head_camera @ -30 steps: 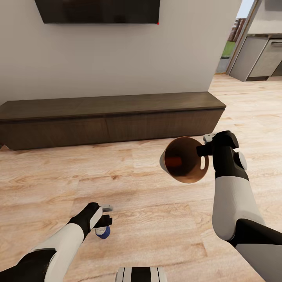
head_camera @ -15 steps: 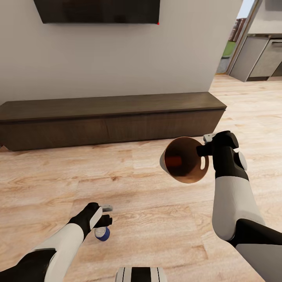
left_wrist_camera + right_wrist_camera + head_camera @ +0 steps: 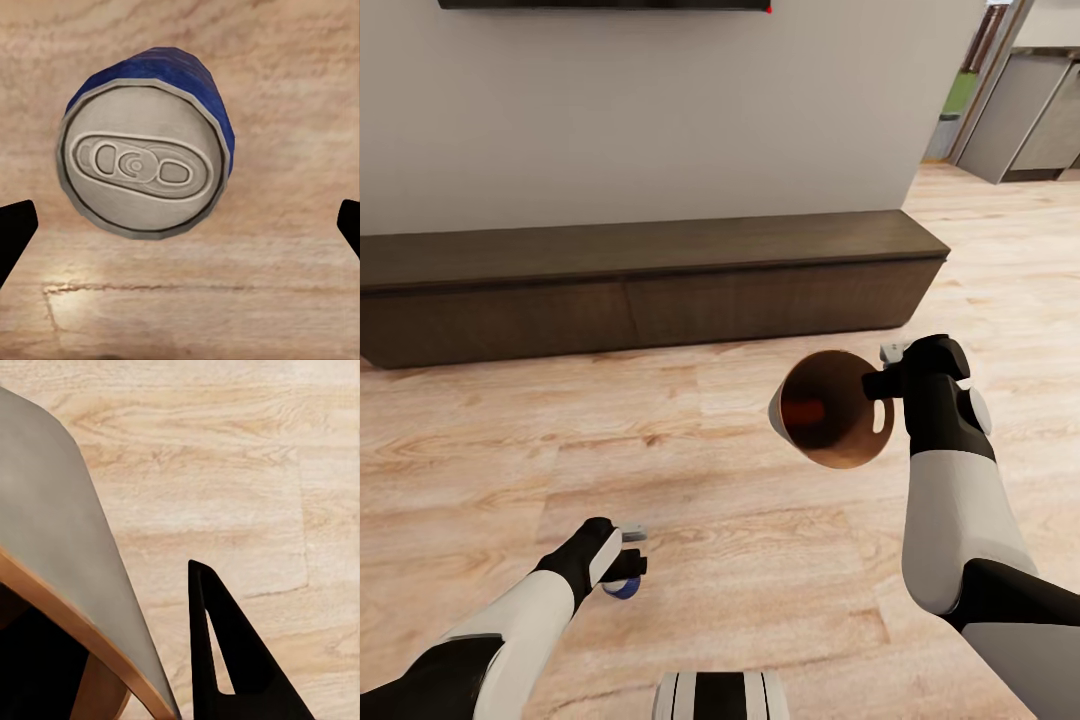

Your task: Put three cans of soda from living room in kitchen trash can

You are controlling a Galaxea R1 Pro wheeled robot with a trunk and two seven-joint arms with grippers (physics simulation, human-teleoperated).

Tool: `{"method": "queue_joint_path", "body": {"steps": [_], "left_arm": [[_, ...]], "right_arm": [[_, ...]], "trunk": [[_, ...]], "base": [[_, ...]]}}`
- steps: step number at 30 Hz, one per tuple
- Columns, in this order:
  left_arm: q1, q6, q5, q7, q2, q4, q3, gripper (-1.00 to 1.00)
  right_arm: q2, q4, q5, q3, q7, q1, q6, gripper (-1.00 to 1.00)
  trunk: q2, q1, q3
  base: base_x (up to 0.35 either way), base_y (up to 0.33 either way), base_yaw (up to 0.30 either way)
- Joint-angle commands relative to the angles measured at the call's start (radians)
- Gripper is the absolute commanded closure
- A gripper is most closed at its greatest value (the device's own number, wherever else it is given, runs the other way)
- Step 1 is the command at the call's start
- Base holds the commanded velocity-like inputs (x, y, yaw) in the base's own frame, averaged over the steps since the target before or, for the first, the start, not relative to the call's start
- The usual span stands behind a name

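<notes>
Pale wood floor (image 3: 740, 540) before a long dark bench (image 3: 650, 285). The left tool (image 3: 628, 560) stands wide over a dark blue soda can (image 3: 146, 150), not touching; no writing readable. The right tool (image 3: 887, 372) grips the trash can (image 3: 830, 410) rim, held tilted above the floor.

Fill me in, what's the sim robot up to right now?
It is in the living room by the long dark bench. The right gripper holds the trash can up by its rim, tilted so its opening faces the head camera. The left gripper hangs open above a dark blue soda can on the wood floor, not gripping it.
</notes>
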Motion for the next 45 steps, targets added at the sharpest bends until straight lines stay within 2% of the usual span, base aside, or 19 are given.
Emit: {"method": "queue_joint_path", "body": {"steps": [1,20,34,45], "left_arm": [[0.000,0.000,0.000,0.000,0.000,0.000,0.000,-1.00],[0.000,0.000,-0.001,0.001,0.001,-0.007,0.000,-1.00],[0.000,0.000,0.000,-0.002,0.001,-0.009,0.000,-1.00],[0.000,0.000,0.000,-0.002,0.001,-0.009,0.000,-1.00]], "right_arm": [[0.000,0.000,-0.015,0.000,0.003,0.000,0.004,1.00],[0.000,0.000,-0.014,0.001,0.002,0.001,0.004,1.00],[0.000,0.000,-0.014,0.000,0.001,0.004,0.004,1.00],[0.002,0.000,-0.015,0.002,0.001,0.004,0.004,1.00]], "trunk": [[0.000,0.000,-0.004],[0.000,0.000,-0.004],[-0.004,0.006,-0.058],[-0.004,0.006,-0.058]], "base": [[0.000,0.000,0.000],[0.073,0.021,0.000],[0.002,0.001,0.000],[0.000,0.000,0.000]]}}
